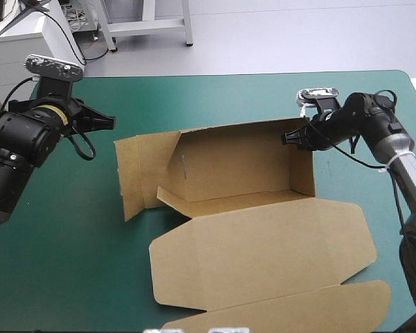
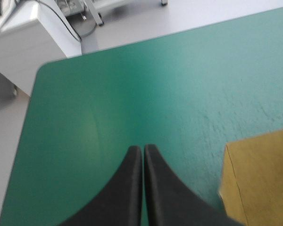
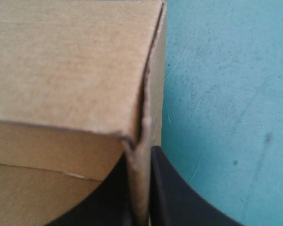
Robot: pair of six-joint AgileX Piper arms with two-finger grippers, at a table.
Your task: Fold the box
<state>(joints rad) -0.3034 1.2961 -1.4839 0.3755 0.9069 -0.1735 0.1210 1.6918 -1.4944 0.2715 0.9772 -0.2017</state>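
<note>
Box (image 1: pixel 243 173) is parked roughly mid-table on the teal-green cover (image 1: pixel 69 263) and only half built. The far wall and right end wall are stood up, the left end flap (image 1: pixel 133 173) is splayed outward, and the lid (image 1: pixel 263 250) is laid flat toward the near edge. The right end wall is pinched by the right gripper (image 1: pixel 291 139) up near the far right corner. Its black fingers are all but closed with the board sandwiched between them, one inside the box and one outside. The left gripper (image 1: pixel 105 122) is held over bare cover toward the far left, fingers pressed together on nothing, clear of the left end flap.
</note>
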